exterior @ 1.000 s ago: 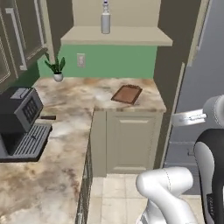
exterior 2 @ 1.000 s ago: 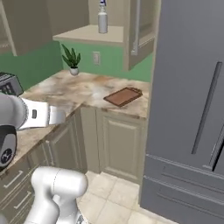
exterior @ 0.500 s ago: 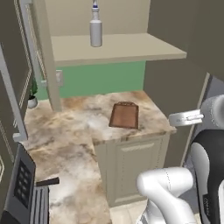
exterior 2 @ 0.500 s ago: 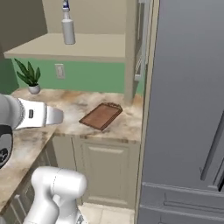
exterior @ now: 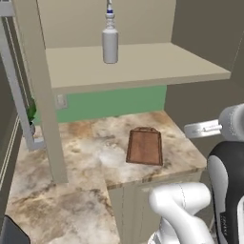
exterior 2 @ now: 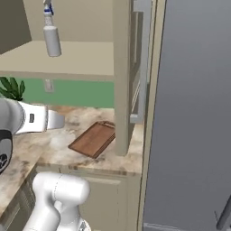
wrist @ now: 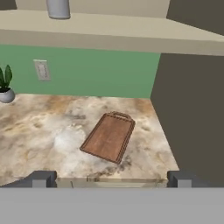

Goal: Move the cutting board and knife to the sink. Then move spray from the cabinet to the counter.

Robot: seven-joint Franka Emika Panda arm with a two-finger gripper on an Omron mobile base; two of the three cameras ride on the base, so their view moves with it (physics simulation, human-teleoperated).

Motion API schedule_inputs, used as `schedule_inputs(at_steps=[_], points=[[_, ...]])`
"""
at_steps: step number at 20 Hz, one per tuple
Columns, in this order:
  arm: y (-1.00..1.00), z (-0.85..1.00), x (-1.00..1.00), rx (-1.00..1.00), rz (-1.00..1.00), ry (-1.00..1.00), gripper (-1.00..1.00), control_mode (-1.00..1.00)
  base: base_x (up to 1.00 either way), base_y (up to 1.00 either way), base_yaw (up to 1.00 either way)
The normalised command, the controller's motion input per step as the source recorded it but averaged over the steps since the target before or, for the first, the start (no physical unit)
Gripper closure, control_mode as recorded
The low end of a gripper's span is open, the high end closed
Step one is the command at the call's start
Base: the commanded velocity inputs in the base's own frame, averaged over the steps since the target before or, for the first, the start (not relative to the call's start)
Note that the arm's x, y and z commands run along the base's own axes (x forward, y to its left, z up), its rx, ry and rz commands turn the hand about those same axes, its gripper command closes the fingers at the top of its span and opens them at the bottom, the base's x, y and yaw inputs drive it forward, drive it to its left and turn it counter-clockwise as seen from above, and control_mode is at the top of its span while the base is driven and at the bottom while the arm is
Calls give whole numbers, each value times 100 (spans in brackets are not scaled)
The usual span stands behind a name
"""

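The cutting board (exterior: 145,147) (exterior 2: 93,139) (wrist: 109,137) lies flat on the marble counter (exterior: 81,159) (exterior 2: 43,144) (wrist: 39,135), its arched handle toward the green wall. The knife and the sink are out of view. On the cabinet's beige shelf (exterior: 143,64) (exterior 2: 76,58) (wrist: 113,30) stands the spray (exterior: 110,40) (exterior 2: 52,38) upright; the hand view catches just the base of the spray (wrist: 57,8). My gripper (wrist: 110,178) is open and holds nothing. It hangs in front of the counter's edge, short of the board.
A potted plant (wrist: 5,87) (exterior 2: 11,88) sits at the back left by a wall outlet (wrist: 42,70). The grey fridge (exterior 2: 194,113) closes the right side. The cabinet's opened door (exterior 2: 142,67) juts forward above the counter's right end.
The base has driven closer and turned, so the whole scene shifted: board and shelf loom larger, and the coffee machine has almost left the frame. The gripper stays open.
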Motion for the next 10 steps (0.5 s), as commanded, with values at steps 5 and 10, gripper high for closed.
schedule_inputs(at_steps=[5,10], points=[[0,0,0,0,0,0,-100,100,38,-6,6],[0,0,0,0,0,0,-100,100,9,-4,6]])
